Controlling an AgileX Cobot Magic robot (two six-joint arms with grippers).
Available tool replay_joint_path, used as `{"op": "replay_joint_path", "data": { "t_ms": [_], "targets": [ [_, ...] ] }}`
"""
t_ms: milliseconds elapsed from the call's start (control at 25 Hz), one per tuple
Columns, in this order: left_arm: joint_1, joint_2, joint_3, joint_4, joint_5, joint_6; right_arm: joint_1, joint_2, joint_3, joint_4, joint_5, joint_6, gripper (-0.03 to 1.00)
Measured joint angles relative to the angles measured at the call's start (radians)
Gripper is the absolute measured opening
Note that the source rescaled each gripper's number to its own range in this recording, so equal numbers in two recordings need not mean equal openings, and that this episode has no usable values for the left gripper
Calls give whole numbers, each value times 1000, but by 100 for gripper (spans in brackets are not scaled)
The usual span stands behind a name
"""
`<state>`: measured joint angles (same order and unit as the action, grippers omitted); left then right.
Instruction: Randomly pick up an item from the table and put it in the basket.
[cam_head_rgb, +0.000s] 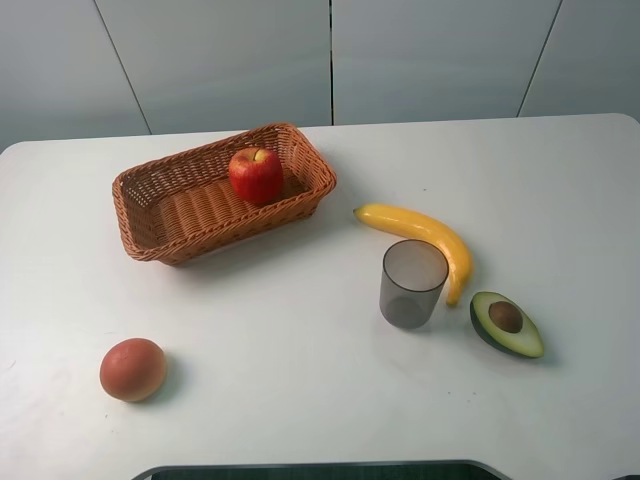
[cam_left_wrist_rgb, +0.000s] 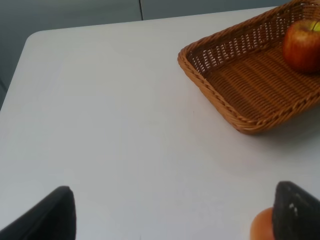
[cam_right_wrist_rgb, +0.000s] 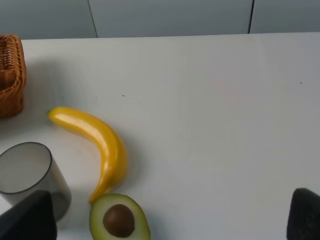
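1. One apple (cam_head_rgb: 256, 175) already sat inside the basket (cam_head_rgb: 150, 215), near its far right end, resting on the woven floor and close to the far wall. Judged from that, the pick and the drop looked done, and little seemed left beyond keeping the arms clear.

2. Both tools were drawn back toward the near edge of the bench (cam_head_rgb: 300, 350) and did not show in the high view. The left tool (cam_left_wrist_rgb: 172, 212) had its fingers spread wide with nothing between them; the orange-brown fruit (cam_head_rgb: 132, 369) lay just beside one fingertip, not gripped. The right tool (cam_right_wrist_rgb: 170, 215) was likewise spread wide and empty.

3. The apple stood upright, its stem hollow turned up and slightly toward the far side, so its short stem axis ran roughly vertical. Being round, it had no real long axis.

4. The basket's long axis ran diagonally across the bench, from near left to far right.

5. Outside the basket lay the banana (cam_head_rgb: 425, 240), the grey cup (cam_head_rgb: 411, 284) and the avocado half (cam_head_rgb: 506, 324), all untouched.
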<state>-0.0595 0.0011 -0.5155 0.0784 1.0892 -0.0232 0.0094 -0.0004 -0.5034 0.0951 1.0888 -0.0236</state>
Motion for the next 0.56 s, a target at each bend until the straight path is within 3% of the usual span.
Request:
{"op": "replay_joint_path", "data": {
  "t_ms": [560],
  "targets": [
    [0,0,0,0,0,0,0,0,0,0,0,0,100]
  ]
}}
